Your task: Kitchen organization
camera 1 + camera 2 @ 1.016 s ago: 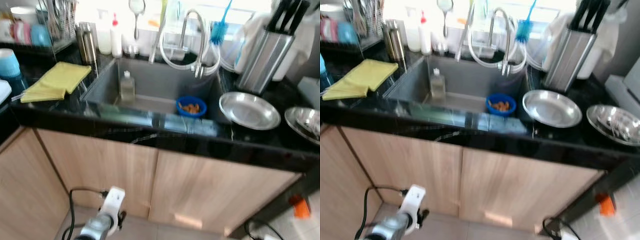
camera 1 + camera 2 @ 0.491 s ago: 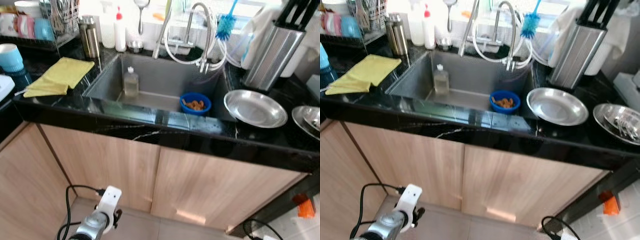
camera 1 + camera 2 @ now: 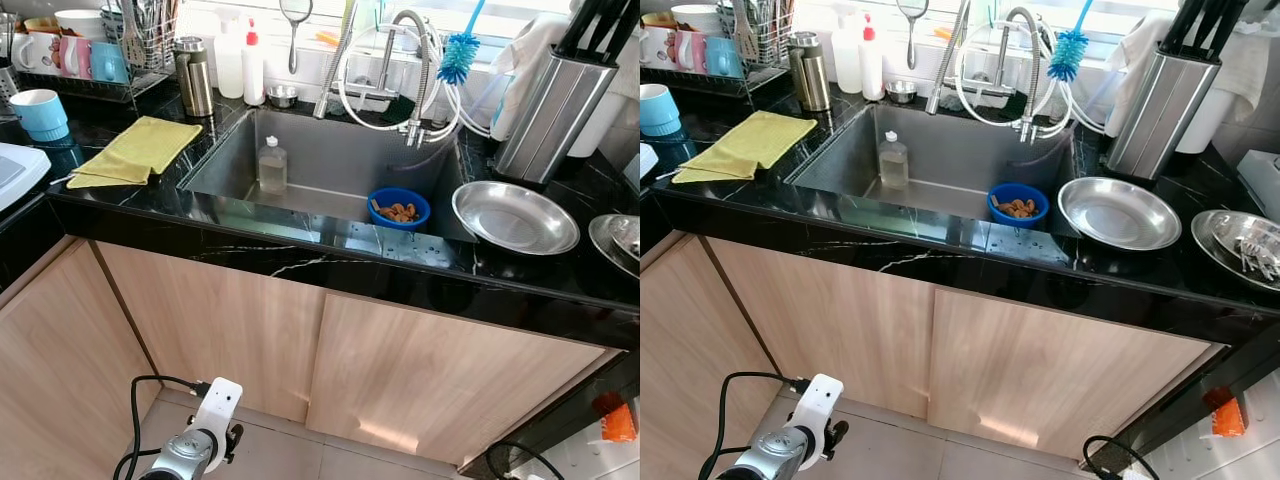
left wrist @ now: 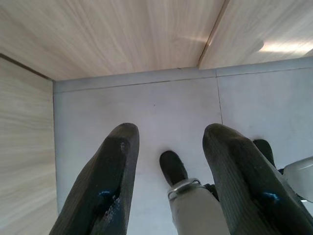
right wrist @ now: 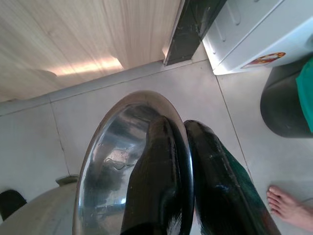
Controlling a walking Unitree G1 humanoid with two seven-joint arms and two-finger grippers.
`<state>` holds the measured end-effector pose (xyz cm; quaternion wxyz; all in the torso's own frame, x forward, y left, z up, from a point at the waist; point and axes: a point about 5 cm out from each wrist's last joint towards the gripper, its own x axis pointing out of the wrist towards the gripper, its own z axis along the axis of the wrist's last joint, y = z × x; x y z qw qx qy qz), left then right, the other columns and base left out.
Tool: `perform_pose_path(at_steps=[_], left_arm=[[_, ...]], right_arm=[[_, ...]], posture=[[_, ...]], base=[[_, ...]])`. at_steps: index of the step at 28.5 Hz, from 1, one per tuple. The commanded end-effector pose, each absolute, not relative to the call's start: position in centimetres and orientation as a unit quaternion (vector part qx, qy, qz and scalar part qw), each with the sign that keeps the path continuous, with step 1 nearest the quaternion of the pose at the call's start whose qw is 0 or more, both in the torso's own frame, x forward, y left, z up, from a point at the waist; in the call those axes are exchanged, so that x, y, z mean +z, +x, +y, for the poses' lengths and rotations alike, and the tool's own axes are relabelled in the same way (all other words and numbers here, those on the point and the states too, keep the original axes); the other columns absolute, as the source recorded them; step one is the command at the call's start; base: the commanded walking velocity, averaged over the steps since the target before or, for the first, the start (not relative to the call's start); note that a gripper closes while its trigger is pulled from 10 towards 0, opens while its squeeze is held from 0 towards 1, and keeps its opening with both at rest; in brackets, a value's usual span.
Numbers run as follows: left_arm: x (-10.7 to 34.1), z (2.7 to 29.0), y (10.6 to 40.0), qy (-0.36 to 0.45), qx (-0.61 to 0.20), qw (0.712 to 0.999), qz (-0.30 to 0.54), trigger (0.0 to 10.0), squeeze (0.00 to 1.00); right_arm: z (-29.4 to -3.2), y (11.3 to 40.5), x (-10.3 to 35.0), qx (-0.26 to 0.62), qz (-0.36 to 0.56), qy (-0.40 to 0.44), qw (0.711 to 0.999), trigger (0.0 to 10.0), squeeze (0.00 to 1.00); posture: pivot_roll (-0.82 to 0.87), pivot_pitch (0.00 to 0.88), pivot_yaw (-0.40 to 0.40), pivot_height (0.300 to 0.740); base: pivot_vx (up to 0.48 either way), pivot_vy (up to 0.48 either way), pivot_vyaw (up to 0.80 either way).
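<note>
Right gripper (image 5: 183, 161) pinching rim of round shiny steel plate (image 5: 110, 156); left gripper (image 4: 171, 161) spread, idle.

A shiny steel plate (image 5: 115, 161) is pinched by its rim between the right gripper's (image 5: 183, 147) closed black fingers, hanging on edge above the pale floor tiles. A matching steel plate (image 3: 514, 216) lies flat on the black counter, just right of the sink (image 3: 330, 165).
</note>
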<state>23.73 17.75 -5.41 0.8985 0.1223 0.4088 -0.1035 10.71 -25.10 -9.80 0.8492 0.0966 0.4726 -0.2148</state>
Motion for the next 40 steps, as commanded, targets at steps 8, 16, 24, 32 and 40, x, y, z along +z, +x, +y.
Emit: perform_pose_path(at_steps=[8, 16, 24, 32, 40], left_arm=[[-6.4, 19.6, 21.9, 0.114, -0.077, 0.886, 0.443, 10.0, 0.0], [-6.4, 20.2, 21.6, 0.123, -0.076, 0.886, 0.441, 10.0, 0.0], [-5.8, 18.6, 23.0, 0.166, -0.128, 0.885, 0.417, 10.0, 0.0], [-5.2, 18.4, 23.9, 0.166, -0.132, 0.888, 0.407, 10.0, 0.0], [-4.7, 17.4, 24.8, 0.164, -0.15, 0.891, 0.395, 10.0, 0.0]], right_arm=[[-25.6, 10.7, -9.7, -0.226, 0.465, 0.109, 0.849, 10.0, 0.0], [-25.2, 11.0, -9.6, -0.215, 0.461, 0.111, 0.854, 10.0, 0.0], [-24.9, 10.1, -10.0, -0.234, 0.462, 0.129, 0.846, 10.0, 0.0], [-24.4, 9.7, -10.2, -0.243, 0.459, 0.145, 0.842, 10.0, 0.0], [-24.5, 10.1, -10.0, -0.249, 0.45, 0.142, 0.846, 10.0, 0.0]], posture=[[0.07, 0.004, -0.103, 0.74], [0.07, 0.008, -0.102, 0.74], [0.08, 0.001, -0.066, 0.74], [0.06, 0.0, -0.028, 0.74], [0.02, 0.0, -0.004, 0.74]], base=[[0.0, 0.0, 0.0], [0.0, 0.0, 0.0], [0.0, 0.0, 0.0], [0.0, 0.0, 0.0], [0.0, 0.0, 0.0]])
